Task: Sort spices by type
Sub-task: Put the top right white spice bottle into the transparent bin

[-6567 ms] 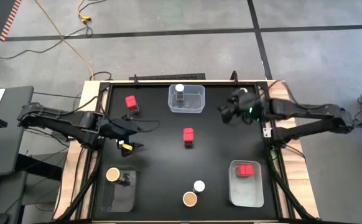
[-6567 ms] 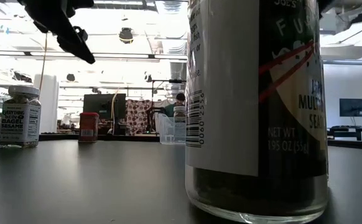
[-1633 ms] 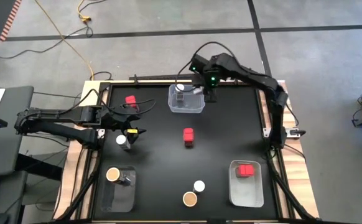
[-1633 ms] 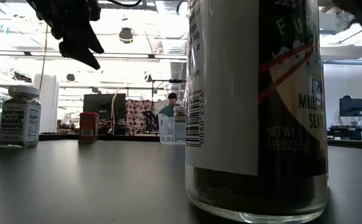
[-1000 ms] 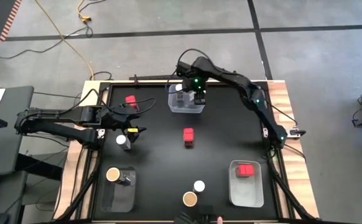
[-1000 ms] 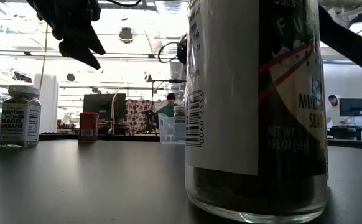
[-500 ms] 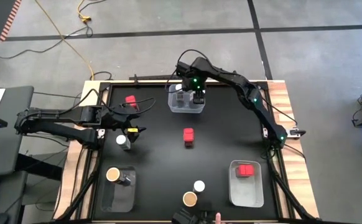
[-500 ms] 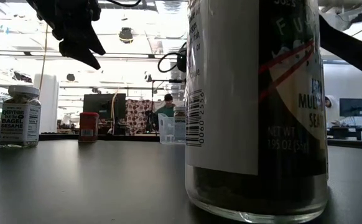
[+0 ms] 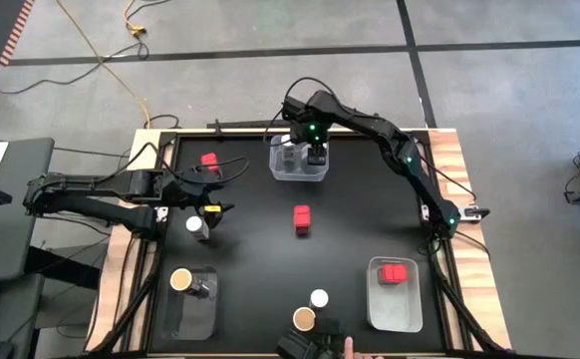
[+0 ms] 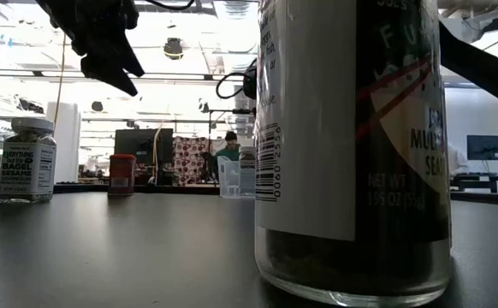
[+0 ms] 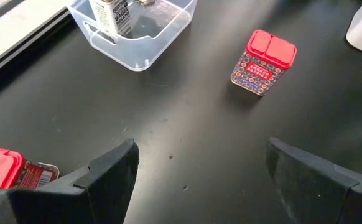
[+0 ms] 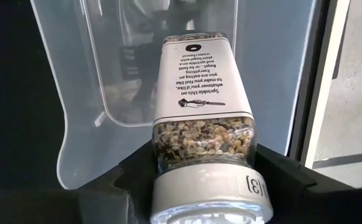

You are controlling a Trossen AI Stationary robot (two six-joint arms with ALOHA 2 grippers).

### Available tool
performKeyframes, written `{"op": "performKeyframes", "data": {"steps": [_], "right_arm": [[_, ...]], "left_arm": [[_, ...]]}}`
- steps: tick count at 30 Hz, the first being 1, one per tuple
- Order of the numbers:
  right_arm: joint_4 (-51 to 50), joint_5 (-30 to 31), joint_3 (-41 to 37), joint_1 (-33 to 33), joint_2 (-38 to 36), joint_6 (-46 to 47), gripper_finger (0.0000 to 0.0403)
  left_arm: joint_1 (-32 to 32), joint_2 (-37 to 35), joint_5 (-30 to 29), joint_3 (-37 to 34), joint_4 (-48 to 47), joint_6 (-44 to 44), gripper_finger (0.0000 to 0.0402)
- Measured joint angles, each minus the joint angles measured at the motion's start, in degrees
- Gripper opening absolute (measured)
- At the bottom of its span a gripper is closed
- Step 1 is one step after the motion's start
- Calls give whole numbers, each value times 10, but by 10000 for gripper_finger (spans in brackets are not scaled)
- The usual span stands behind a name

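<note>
My right gripper (image 9: 305, 150) reaches into the clear bin (image 9: 320, 172) at the far edge and is part open around a clear jar with a white lid (image 12: 203, 134). My left gripper (image 11: 199, 180) is open and hovers above the table's left part, beside another white-lidded jar (image 9: 194, 225) standing on its base. Red boxes stand at far left (image 9: 210, 162) and mid-table (image 9: 302, 219); more red (image 9: 396, 271) lies in the near-right bin. A tan-lidded jar (image 9: 181, 280) sits in the near-left bin. A white-lidded jar (image 9: 319, 298) and a tan-lidded jar (image 9: 304, 319) stand near the near edge. My right gripper straddles the jar at its lid end (image 12: 209, 193), one finger (image 12: 134, 171) on each side, coming from above and pointing down. The jar's body reaches away from the fingers down into the bin; whether its base rests on the bin floor is hidden.
A person's hand (image 9: 342, 347) shows at the near edge, close to the tan-lidded jar. In the low view a big jar (image 10: 352, 145) fills the front and hides mid-table. The right arm spans the table's far right part. Bare black table lies between the bins.
My right gripper has moved across and down to the jar in the far bin, and the jar's white lid no longer shows from above. The person's hand at the near edge has crept toward the tan-lidded jar.
</note>
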Motion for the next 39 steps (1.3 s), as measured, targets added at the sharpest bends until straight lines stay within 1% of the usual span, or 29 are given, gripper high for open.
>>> {"op": "performKeyframes", "data": {"steps": [31,39], "right_arm": [[6,0,0,0,0,-7,240],[8,0,0,0,0,0,255]], "left_arm": [[0,0,0,0,-1,0,333],[0,0,1,0,-2,1,333]]}}
